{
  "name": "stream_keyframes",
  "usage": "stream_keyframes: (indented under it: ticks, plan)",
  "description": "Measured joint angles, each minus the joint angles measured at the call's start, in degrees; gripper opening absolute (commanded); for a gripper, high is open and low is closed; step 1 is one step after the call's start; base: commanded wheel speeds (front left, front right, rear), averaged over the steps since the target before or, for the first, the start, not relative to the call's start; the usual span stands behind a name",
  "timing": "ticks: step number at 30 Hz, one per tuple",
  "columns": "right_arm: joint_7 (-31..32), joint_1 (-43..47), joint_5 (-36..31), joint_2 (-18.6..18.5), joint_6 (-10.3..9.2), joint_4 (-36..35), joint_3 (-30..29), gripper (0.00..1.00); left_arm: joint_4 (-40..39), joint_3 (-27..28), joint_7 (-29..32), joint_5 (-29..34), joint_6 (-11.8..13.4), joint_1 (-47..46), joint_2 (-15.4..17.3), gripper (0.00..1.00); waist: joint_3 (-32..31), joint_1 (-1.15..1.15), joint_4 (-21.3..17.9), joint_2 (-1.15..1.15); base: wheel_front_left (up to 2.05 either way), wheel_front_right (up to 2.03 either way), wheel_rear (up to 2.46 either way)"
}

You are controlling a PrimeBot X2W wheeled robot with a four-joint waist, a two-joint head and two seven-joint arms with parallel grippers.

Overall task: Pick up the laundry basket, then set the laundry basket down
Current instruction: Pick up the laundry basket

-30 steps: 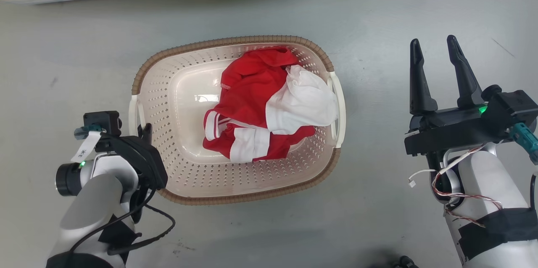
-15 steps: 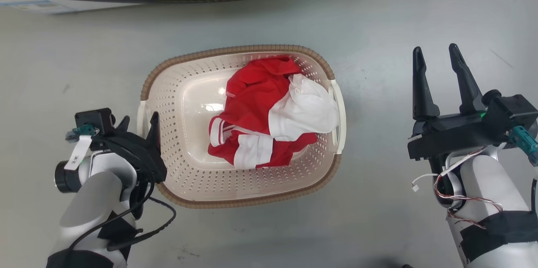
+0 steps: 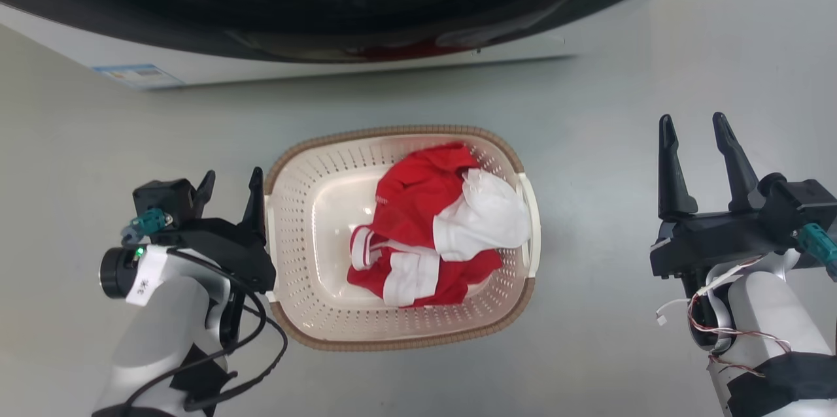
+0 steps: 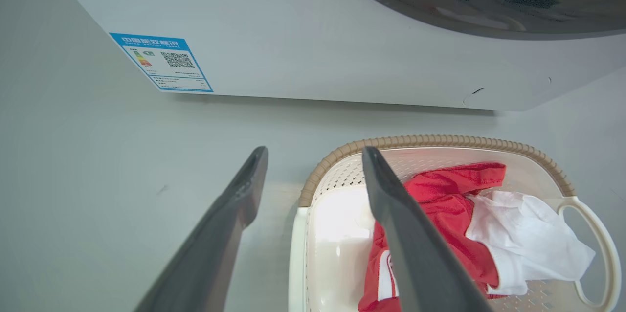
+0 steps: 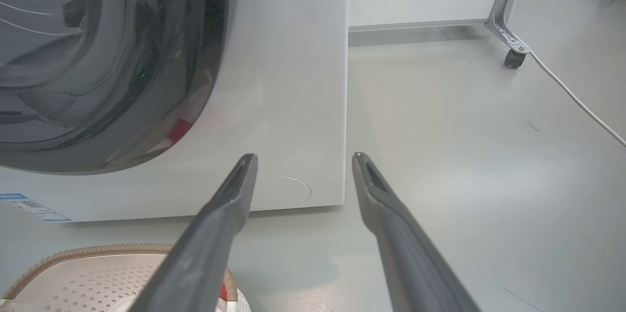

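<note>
The cream-white perforated plastic laundry basket (image 3: 301, 286) sits on the grey floor (image 3: 588, 351). The left gripper (image 3: 233, 174), spread, is at its left rim; the right gripper (image 3: 692, 116), also spread, is well apart. A one-sided lift may tilt it and spill the red-and-white clothes (image 3: 418, 208).

White front-loading washer (image 3: 216, 74) is cut off at the top edge, dark door mostly out of frame. Blue label (image 4: 161, 61): print too small to read. Cream-white perforated plastic laundry basket (image 3: 294, 240): left loop handle hidden behind left end effector (image 3: 233, 174), contact unclear. Basket floor partly covered by red-and-white garments (image 3: 425, 227). Bottom edge crops it in both wrist views.
</note>
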Motion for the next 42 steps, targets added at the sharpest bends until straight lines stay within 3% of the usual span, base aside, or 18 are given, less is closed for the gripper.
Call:
stream_keyframes:
  ticks: [23,42]
  plan:
    - [0.0,6.9,-0.4,0.1,0.0,0.8,-1.5,1.0,-23.1,1.5,0.0,5.3,4.7,15.7,1.5,1.0,-18.4,-0.01,1.7,0.0,0.0,0.0,0.0]
    - [0.0,11.4,-0.8,0.0,1.47,2.5,0.4,1.0,-35.9,1.4,0.0,8.4,7.1,27.0,3.4,1.0,-28.1,0.0,1.8,0.0,0.0,0.0,0.0]
